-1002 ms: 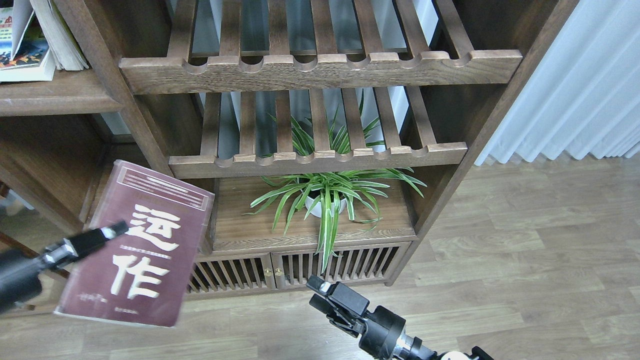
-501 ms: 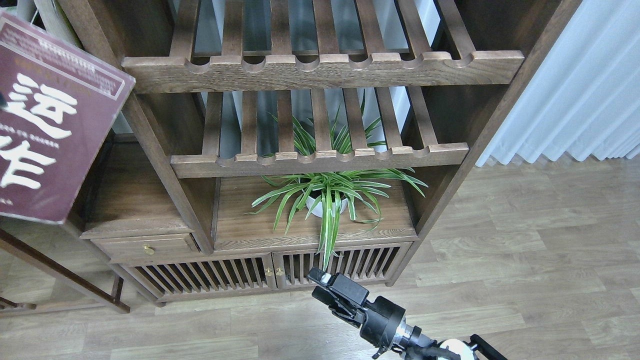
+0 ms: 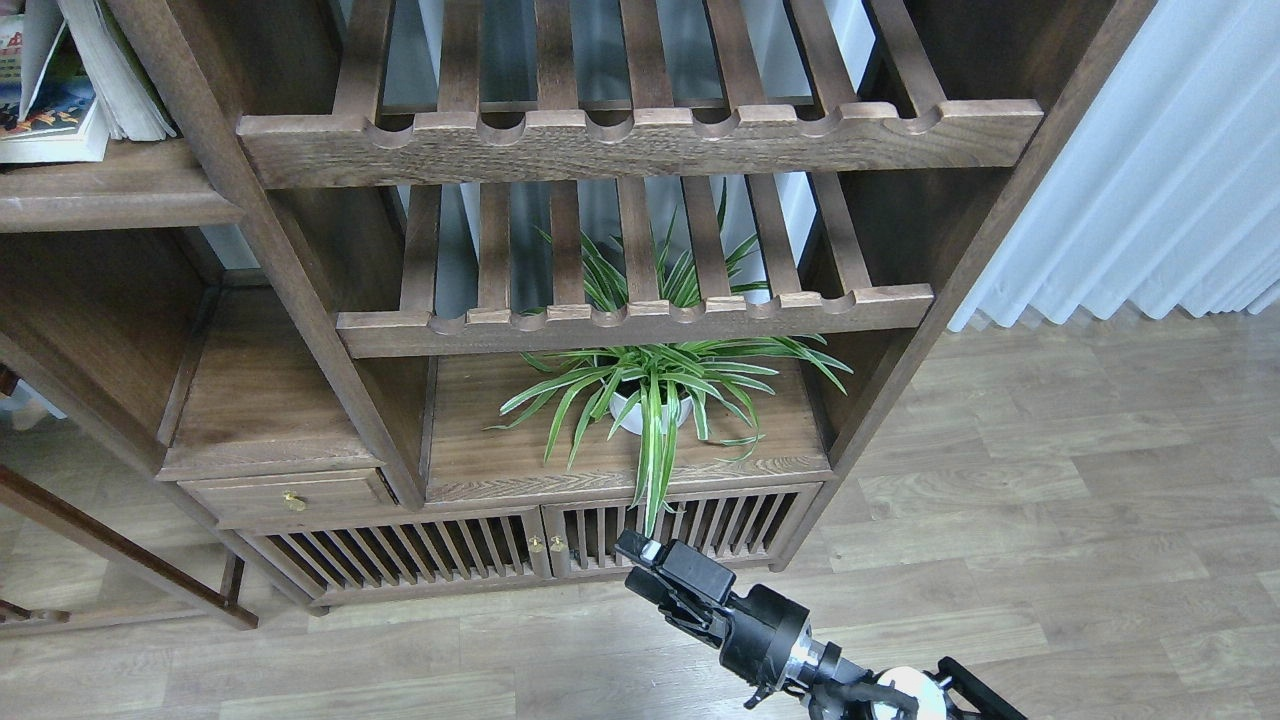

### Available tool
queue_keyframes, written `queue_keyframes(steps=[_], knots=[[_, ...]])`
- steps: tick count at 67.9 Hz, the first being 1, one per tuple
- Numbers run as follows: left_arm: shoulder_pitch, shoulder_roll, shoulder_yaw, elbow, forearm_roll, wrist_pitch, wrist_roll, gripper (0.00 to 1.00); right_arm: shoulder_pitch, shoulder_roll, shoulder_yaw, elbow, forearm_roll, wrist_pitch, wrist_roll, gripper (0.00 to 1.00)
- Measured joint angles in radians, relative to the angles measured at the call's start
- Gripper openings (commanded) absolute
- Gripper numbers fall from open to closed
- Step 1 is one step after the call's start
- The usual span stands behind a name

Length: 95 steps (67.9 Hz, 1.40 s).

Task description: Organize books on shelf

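- Since a second ago, when our left pincer held the thick maroon book low in front of the bookcase, that book has risen to the upper left and has now gone out of sight together with the left pincer, so we cannot say whether it is clamped or apart.
- Our right pincer (image 3: 640, 560) has barely shifted, low before the slatted cabinet doors (image 3: 520, 545); its fingers have nothing between them, but they are dark and small, so we cannot tell for sure whether they are open or drawn together.
- On the solid shelf (image 3: 110, 190) at upper left we see books (image 3: 60, 90) leaning and lying at the frame's corner: a white one with a colourful picture and pale page edges beside it. The maroon one is not among what shows.
- We judge the maroon book is being carried toward that shelf, beyond the frame; placement is unconfirmed.
- The spider plant (image 3: 655, 395) sits untouched on the lower board.
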Motion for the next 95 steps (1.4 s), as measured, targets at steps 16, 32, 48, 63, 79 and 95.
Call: queue_keyframes(steps=[16, 32, 48, 63, 79, 95], knots=[[-0.156, -0.016, 0.099, 0.067, 0.002, 0.0, 0.026, 0.0, -0.006, 0.0, -0.003, 0.001, -0.001, 0.0, 0.0, 1.0], [-0.185, -0.103, 0.105, 0.141, 0.004, 0.0, 0.054, 0.0, -0.014, 0.0, -0.007, 0.009, -0.002, 0.0, 0.0, 1.0], [-0.239, -0.22, 0.104, 0.202, 0.006, 0.0, 0.143, 0.0, -0.023, 0.0, -0.028, 0.015, -0.002, 0.0, 0.0, 1.0], [-0.274, -0.285, 0.107, 0.259, 0.007, 0.0, 0.18, 0.0, -0.034, 0.0, -0.029, 0.015, -0.002, 0.0, 0.0, 1.0], [-0.321, -0.376, 0.107, 0.347, 0.007, 0.0, 0.226, 0.0, -0.046, 0.0, -0.028, 0.015, -0.002, 0.0, 0.0, 1.0], [-0.409, -0.482, 0.127, 0.442, 0.008, 0.0, 0.229, 0.0, -0.056, 0.0, -0.029, 0.018, -0.002, 0.0, 0.0, 1.0]])
